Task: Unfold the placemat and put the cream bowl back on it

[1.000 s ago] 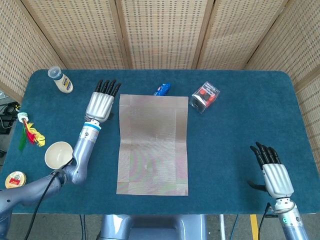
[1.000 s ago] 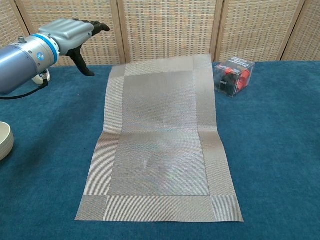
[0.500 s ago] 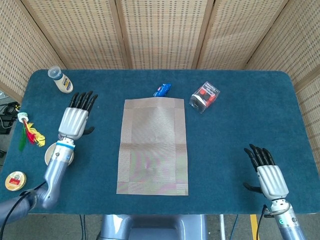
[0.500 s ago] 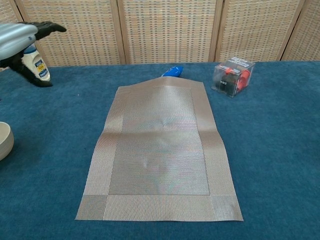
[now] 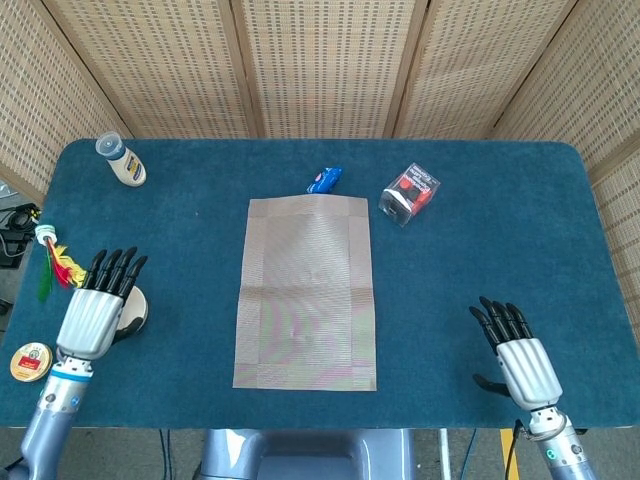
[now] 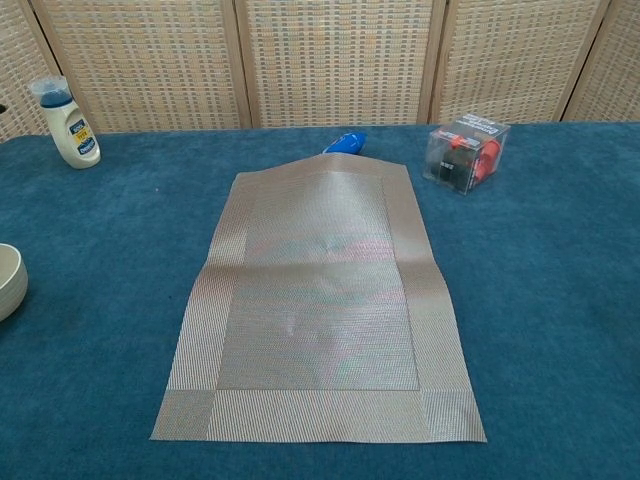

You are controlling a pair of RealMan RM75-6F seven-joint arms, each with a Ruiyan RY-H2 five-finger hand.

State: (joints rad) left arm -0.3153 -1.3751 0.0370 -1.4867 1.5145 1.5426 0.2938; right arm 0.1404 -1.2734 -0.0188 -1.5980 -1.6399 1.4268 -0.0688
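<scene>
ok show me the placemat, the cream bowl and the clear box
placemat (image 6: pixel 320 300): chest view, centre panel.
cream bowl (image 6: pixel 8 280): chest view, outer wall at the left edge.
clear box (image 5: pixel 410 194): head view, top face.

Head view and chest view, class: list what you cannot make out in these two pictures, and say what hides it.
- Cream bowl: head view, mostly covered by the left hand; chest view, cut by the left edge.
- Whether the left hand touches the bowl: cannot tell.
- Both hands: outside the chest view.
- Blue object behind the placemat: partly hidden by the mat's far edge; too small to identify.
- Bottle label: too small to read.
</scene>
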